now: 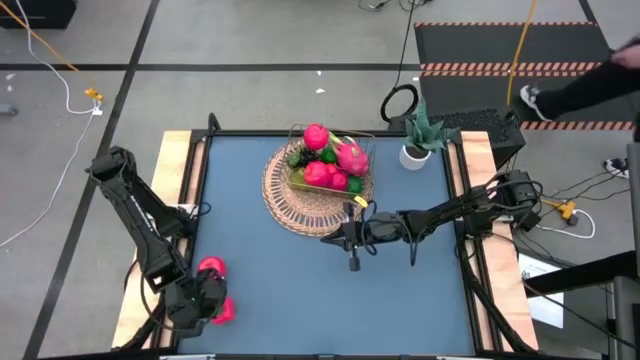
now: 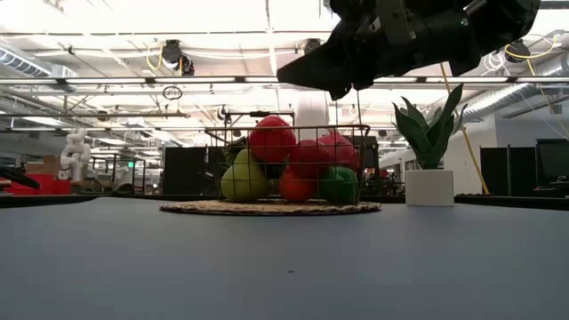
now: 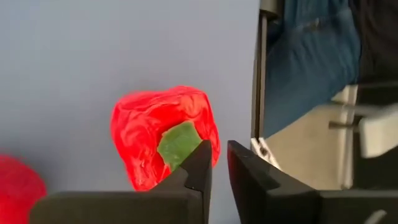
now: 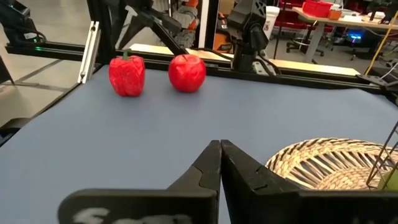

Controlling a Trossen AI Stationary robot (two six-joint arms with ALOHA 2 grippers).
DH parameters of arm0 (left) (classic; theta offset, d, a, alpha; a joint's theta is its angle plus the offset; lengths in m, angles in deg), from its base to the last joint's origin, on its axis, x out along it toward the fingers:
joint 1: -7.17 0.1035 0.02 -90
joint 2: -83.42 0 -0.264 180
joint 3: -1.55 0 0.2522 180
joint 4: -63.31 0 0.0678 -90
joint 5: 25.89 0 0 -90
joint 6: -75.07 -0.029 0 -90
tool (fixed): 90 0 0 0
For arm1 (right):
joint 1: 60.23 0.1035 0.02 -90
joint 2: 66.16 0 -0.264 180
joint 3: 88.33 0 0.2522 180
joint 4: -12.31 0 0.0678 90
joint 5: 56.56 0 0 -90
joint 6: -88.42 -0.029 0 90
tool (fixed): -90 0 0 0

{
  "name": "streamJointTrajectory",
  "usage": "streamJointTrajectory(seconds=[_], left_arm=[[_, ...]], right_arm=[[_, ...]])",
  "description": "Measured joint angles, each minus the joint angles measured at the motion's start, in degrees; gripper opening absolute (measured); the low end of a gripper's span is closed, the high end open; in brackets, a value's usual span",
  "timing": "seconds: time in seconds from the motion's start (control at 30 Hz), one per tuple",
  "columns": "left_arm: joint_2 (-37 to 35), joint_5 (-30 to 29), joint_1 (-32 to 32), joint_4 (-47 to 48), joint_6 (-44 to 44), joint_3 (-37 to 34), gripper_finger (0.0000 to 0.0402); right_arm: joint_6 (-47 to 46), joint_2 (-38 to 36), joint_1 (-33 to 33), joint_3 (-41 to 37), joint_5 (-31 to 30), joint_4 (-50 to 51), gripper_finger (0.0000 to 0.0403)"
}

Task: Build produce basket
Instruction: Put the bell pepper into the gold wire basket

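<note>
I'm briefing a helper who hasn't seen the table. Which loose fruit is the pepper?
Start at the blue table and go to its near-left corner, far from the basket. Two red pieces sit there side by side. The pepper is the lumpy, ridged one with a green stem; the apple is smooth and round.

A potted plant [image 1: 418, 140] (white pot) stands at the table's [image 1: 250, 270] far right corner.

Two dark jointed arms with black cabling, each hand black-fingered.
</note>
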Motion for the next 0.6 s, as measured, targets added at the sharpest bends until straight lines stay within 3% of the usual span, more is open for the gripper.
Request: streamJointTrajectory(seconds=[0.4, 0.53, 0.6], left_arm=[[0.00, 1.26, -0.04, 0.07, 26.72, 0.00, 0.0184], [0.00, 1.58, 0.01, 0.39, 31.79, 0.00, 0.0210], [-0.02, 4.43, 0.36, 0.60, 34.62, 0.00, 0.0213]], right_arm=[[-0.35, 0.00, 0.00, 0.00, 0.00, -1.26, 0.0004], [-0.36, 0.00, 0.00, 0.00, 0.02, -1.77, 0.0004], [-0.35, 0.00, 0.00, 0.00, 0.01, -1.75, 0.0004]])
